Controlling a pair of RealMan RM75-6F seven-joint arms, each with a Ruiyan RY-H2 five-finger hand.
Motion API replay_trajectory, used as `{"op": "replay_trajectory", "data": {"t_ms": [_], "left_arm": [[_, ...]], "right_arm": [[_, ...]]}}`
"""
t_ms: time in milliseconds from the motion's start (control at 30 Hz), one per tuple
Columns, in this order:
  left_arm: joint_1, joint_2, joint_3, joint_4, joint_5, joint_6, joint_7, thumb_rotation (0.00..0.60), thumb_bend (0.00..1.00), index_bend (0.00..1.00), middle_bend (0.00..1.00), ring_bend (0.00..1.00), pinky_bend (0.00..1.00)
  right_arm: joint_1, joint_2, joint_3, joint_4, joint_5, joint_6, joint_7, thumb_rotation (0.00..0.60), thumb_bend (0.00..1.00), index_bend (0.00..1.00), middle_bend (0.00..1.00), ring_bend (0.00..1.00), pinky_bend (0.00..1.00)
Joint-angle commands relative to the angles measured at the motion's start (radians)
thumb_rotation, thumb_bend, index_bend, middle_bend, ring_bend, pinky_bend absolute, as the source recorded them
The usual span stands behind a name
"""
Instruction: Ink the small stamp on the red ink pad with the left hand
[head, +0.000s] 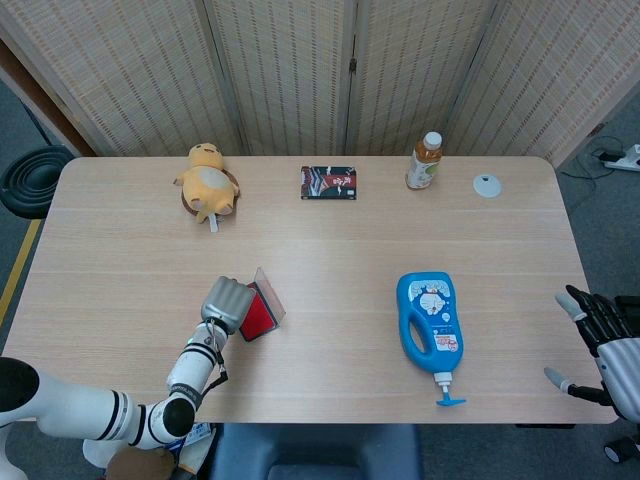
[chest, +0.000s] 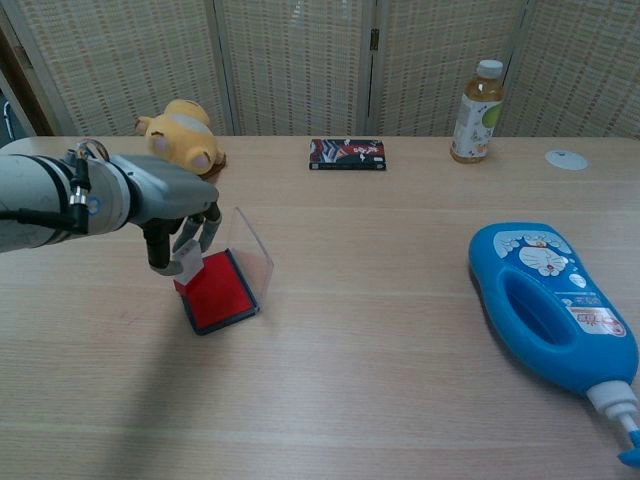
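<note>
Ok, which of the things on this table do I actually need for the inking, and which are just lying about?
Needed:
small stamp, held in the left hand
red ink pad, lid open

Lying about:
plush toy
card pack
tea bottle
white disc
blue pump bottle, on its side
</note>
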Motion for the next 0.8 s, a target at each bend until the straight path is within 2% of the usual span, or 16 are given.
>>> {"op": "replay_trajectory", "data": {"t_ms": [33, 400, 800], "left_arm": [[-0.002, -0.005, -0.004, 0.002, 0.004, 0.001, -0.011, 0.6, 0.33, 0.68, 0.48, 0.36, 0.41], [0.02, -0.007, -0.001, 0.01, 0.06, -0.016, -0.094, 0.6, 0.33, 0.68, 0.48, 0.36, 0.41], [0.037, -0.034, 0.025, 0.056, 0.086, -0.049, -0.141, 0.6, 0.33, 0.68, 0.48, 0.36, 0.41]], "right_arm": [[-0.002, 0.0, 0.0, 0.001, 0.002, 0.003, 0.0, 0.6, 0.19, 0.0, 0.0, 0.0, 0.0], [-0.01, -0.002, -0.002, 0.0, -0.007, 0.023, -0.009, 0.6, 0.19, 0.0, 0.0, 0.0, 0.0], [-0.016, -0.002, -0.009, -0.001, -0.021, 0.037, -0.013, 0.6, 0.19, 0.0, 0.0, 0.0, 0.0]]}}
